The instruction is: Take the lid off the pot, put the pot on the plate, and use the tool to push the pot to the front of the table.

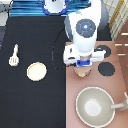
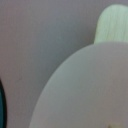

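The black counter (image 1: 35,100) fills the exterior view's left and centre. The stove (image 1: 120,80) fills the right, with the large grey sink (image 1: 95,106) at lower right. The plate (image 1: 36,71) lies left of centre, the spatula (image 1: 14,56) farther left. The claw (image 1: 82,69) hangs over the pot (image 1: 81,74) just right of centre; whether it is open, I cannot tell.
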